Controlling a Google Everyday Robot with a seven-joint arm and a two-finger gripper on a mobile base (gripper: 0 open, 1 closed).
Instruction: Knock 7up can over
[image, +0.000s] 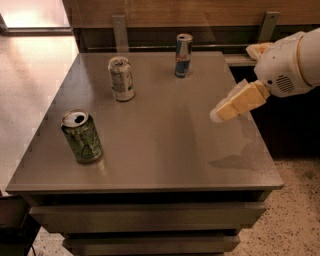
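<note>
A: Table (165, 145)?
B: Grey, flat top. Gripper (225, 111) hovers over its right side, well apart from the cans. Open.
A: Cans?
B: 3, all upright. Green can (82, 137) front left, top hole open, inside too dark. 7up can (121, 79) back left. Slim blue can (183, 55) back center.
</note>
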